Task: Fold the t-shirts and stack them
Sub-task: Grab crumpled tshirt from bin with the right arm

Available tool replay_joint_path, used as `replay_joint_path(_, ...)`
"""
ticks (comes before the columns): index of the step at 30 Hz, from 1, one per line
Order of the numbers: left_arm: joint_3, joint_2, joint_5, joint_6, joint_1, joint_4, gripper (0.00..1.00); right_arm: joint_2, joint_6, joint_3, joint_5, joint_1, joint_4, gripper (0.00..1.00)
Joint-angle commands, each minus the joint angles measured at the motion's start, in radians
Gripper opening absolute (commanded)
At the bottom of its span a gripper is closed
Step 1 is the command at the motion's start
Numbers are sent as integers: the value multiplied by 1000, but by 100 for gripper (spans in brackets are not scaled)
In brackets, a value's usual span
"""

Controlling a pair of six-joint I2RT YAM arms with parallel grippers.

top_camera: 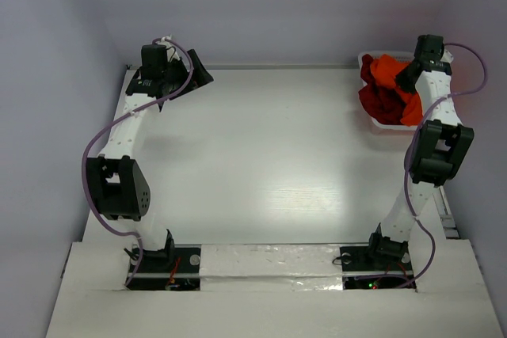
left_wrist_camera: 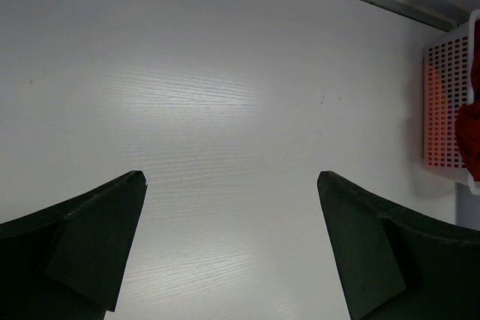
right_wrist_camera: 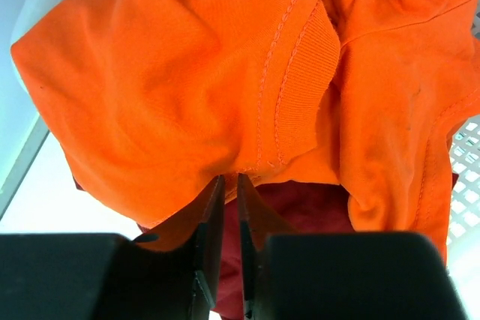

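Orange t-shirt (right_wrist_camera: 187, 73) heaped over dark red t-shirt (right_wrist_camera: 300, 215) in basket (left_wrist_camera: 442, 103) | right gripper (right_wrist_camera: 229, 183) pinched nearly closed on its collar (right_wrist_camera: 300, 73) | left gripper (left_wrist_camera: 232, 185) spread wide, empty, above tabletop (top_camera: 261, 156) | nothing folded or stacked yet

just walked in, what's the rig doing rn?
The right pincer is down in the basket at the far right corner of the table. Its jaws are nearly together on a fold of the orange tee, which lies on top of a red tee. No tee is out of the basket yet. The left pincer hangs wide open over the table, holding nothing.
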Motion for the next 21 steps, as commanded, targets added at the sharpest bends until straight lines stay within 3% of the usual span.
replay_joint_path(1,40,0,14,5,-16,9,99,-23,-20,39,16,-9,19,17)
replay_joint_path(2,40,0,15,5,-16,10,99,-23,-21,41,17,-9,16,18)
replay_joint_path(6,37,3,18,5,-16,9,99,-57,4,23,109,-9,0,49)
replay_joint_path(10,31,0,17,6,-16,14,99,-140,40,-80,174,-28,68,58)
replay_joint_path(13,29,0,17,5,-16,12,99,-114,32,-53,165,-37,45,63)
replay_joint_path(21,22,1,6,13,-16,6,99,-72,22,-27,142,-58,34,59)
